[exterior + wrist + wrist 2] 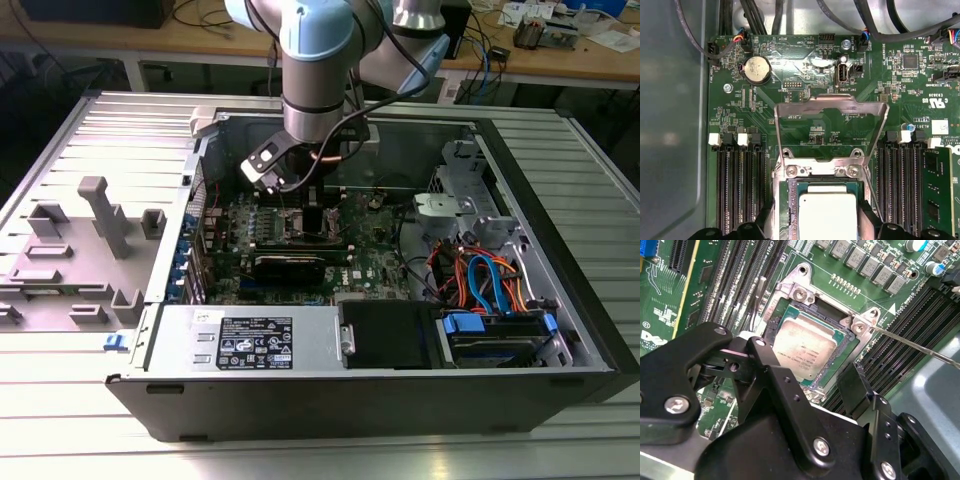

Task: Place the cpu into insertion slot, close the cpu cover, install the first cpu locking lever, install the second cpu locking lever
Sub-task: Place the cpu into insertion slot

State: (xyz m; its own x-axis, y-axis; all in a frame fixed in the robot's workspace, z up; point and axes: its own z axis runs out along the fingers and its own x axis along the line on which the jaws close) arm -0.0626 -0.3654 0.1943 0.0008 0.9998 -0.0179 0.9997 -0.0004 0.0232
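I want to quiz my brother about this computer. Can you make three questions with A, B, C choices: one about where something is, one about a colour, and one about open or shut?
1. Where is the cpu?
A in the insertion slot
B on the floor
C on a chair

2. What colour is the circuit board?
A red
B white
C green

3. How is the cpu cover?
A shut flat over the cpu
B lifted open
C taken away

Answers:
1 A, the chip lies inside the socket's metal rim.
2 C, green shows all around the slot.
3 B, the frame is swung up off the slot, leaving the chip bare.
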